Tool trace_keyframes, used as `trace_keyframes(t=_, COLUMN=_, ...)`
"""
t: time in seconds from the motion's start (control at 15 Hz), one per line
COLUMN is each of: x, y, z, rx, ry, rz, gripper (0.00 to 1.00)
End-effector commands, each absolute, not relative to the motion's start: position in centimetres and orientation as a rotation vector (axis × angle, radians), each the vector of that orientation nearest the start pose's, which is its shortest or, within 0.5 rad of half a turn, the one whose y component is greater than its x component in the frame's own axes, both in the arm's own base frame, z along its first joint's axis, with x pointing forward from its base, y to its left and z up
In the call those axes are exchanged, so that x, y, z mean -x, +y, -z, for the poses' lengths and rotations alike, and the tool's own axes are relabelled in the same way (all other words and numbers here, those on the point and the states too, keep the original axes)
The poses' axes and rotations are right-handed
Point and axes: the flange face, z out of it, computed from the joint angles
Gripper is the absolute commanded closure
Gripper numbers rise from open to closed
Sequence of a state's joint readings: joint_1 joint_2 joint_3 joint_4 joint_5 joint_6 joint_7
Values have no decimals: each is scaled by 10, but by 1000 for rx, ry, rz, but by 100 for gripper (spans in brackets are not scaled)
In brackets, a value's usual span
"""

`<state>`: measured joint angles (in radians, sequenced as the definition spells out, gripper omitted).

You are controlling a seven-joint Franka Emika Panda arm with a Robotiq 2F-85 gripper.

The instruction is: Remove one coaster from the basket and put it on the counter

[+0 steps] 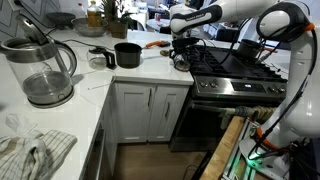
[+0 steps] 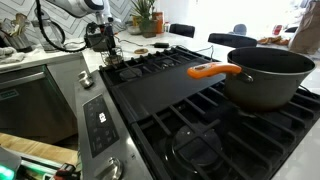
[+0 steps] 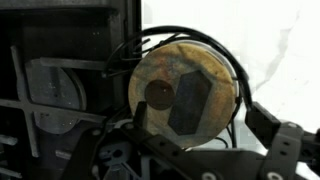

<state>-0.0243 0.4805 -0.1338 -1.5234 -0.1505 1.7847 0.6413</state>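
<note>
In the wrist view I look straight down on the basket [image 3: 183, 31], a round wire holder. The top coaster [image 3: 170, 75] in it is a brownish disc with a dark hexagon and a small dark round spot. My gripper [image 3: 200, 122] is open, one finger on each side of the basket, just above it. The basket stands on the white counter [image 3: 285, 50] at the edge of the black stove. In an exterior view my gripper [image 1: 180, 48] hangs over the basket [image 1: 181, 61] between the pot and the stove. It also shows far off in an exterior view [image 2: 105, 42].
A black pot [image 1: 127, 54] and an orange utensil [image 1: 155, 44] sit beside the basket. A glass kettle [image 1: 40, 70] and a cloth [image 1: 30, 150] are on the near counter [image 1: 95, 95]. The gas stove [image 1: 235, 70] holds a dark pan with an orange handle [image 2: 265, 75].
</note>
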Motion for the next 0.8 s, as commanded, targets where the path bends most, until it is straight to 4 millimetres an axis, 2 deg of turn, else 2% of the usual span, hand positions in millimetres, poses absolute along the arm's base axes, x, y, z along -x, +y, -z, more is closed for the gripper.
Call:
trace_keyframes(t=0.0, x=-654, y=-103, z=-367, rx=3201, ry=1180, rz=-305, gripper=0)
trace_keyframes(t=0.4, x=-648, y=-100, z=-367, rx=3246, ry=1199, rz=-349, gripper=0)
trace_keyframes(t=0.73, x=-648, y=-107, z=-367, rx=3269, ry=1239, rz=-313, gripper=0)
